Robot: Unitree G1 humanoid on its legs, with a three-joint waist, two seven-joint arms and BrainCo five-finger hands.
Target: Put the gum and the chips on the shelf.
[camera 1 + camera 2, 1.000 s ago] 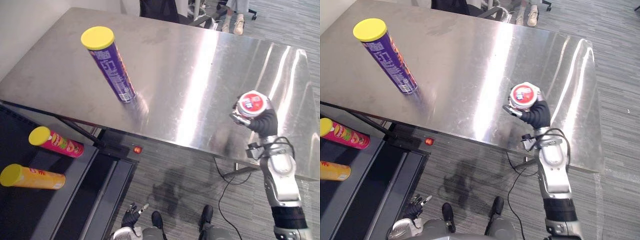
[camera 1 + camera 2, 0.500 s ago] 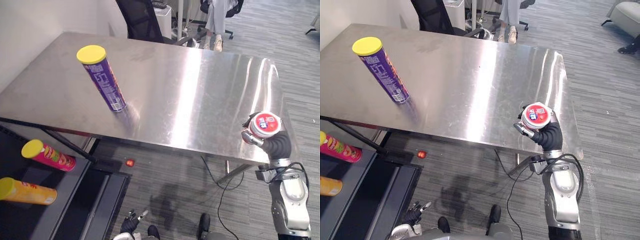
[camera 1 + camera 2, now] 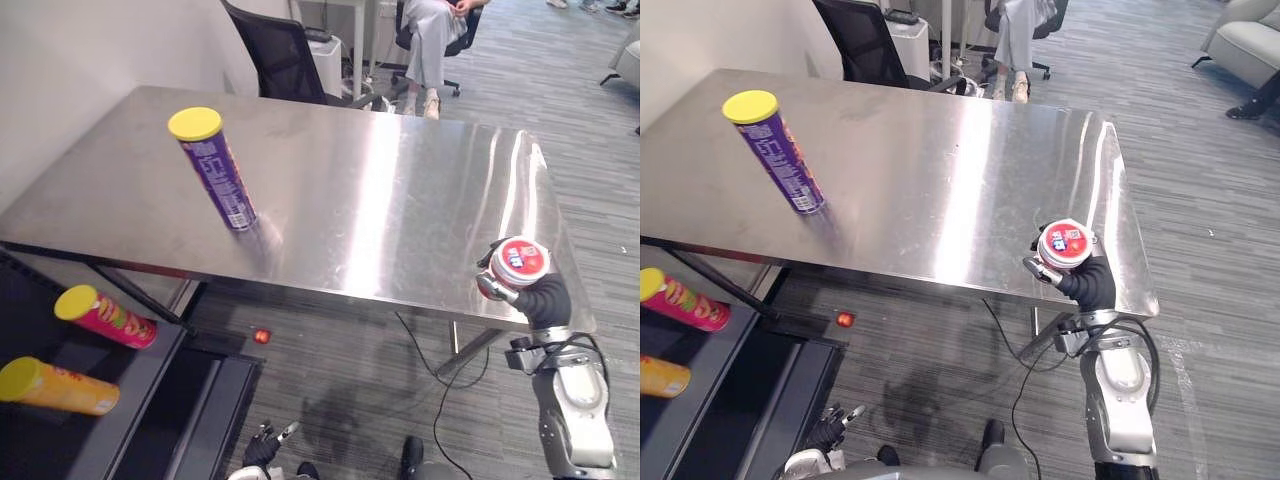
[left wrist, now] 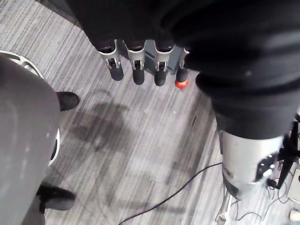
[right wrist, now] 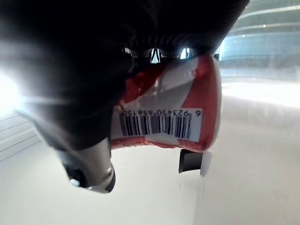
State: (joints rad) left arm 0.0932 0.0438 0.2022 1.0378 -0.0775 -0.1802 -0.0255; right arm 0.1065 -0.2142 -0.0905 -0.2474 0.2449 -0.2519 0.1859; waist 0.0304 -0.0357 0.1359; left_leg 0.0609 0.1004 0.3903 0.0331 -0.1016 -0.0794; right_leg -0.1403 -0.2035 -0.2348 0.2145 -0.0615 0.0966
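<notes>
A purple chips can with a yellow lid stands upright on the left part of the steel table. My right hand is shut on the gum tub, a round tub with a red and white lid, held just above the table's front right corner. The right wrist view shows the gum tub with its barcode, fingers curled round it. My left hand hangs low near the floor, far from the table, its fingers straight and holding nothing.
A black shelf sits low at the left with a pink can and an orange can standing on it. Behind the table are a black office chair and a seated person. A small red object lies on the floor.
The whole view has shifted as the camera moved. My right hand with the gum tub has drawn back from over the table's right side to its front right corner.
</notes>
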